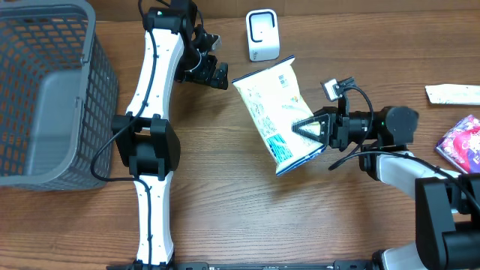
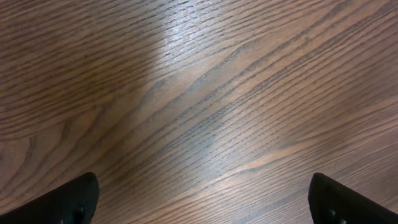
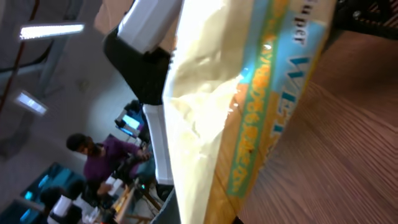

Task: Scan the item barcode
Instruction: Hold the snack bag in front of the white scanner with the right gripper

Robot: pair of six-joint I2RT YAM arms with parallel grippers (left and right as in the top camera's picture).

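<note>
packet [image 3: 230,106]: soft-sided pouch of glossy film, cream with a blue and orange band and lettering; filled the right wrist view. it was held tilted over the middle of the table [image 1: 225,210], upper end just beside the scanner [image 1: 262,35], lower end toward the right arm.
right gripper [image 1: 298,127]: clamped on the packet at the edge facing its own arm, jaws pinched close through the film.
handling, as judged: light, limp, crinkly and slick; likely to sag or swing from a one-edge pinch. best taken at a flat sealed seam or corner, not across the puffy middle.
barcode: on the packet's upward face, near its upper end.
left gripper [image 2: 204,190]: spread wide, holding nothing, over bare wood near the packet's upper end.
table: dark brown wood grain, one glare patch.
scanner: small rounded white block, upright.
basket [image 1: 97,75]: grey plastic mesh, rectangular, far left.
purple packet [image 1: 459,142]: far right, well apart.
</note>
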